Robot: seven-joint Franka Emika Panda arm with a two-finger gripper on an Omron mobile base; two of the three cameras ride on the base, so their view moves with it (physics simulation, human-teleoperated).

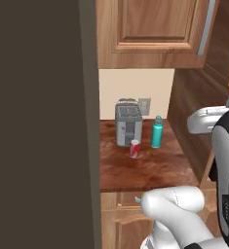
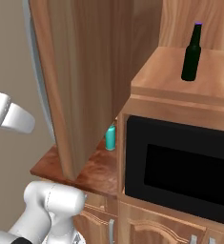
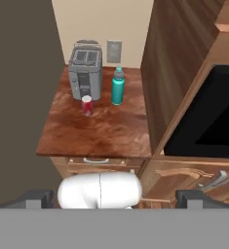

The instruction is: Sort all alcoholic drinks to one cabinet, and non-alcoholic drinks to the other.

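So the end effector (image 3: 114,197) is spread wide with nothing between its tips, hanging back off the front edge of the wooden surface (image 3: 106,133) and looking down over it. Both soft drinks stand ahead of it and lower, right by the toaster (image 3: 85,70), which I'll use as my landmark. The red soda can (image 3: 87,105) stands upright just in front of the toaster, close enough that I can't tell if they touch. The teal bottle (image 3: 118,86) stands upright just beside the toaster, on the side toward the tall wooden cabinet wall. Both have their long axis vertical, so my guess is a sideways grab suits either, and the can is the nearer one.

The dark-green bottle with the purple cap (image 2: 191,52) is well away from the toaster, upright on the wooden top above the black microwave (image 2: 180,171).

Room-wise it's a tight nook: a dark panel (image 1: 38,121) on the far side of the toaster, an upper cabinet (image 1: 152,31) overhead, a wall outlet (image 3: 114,51) behind. Reaching in looks cramped to me.
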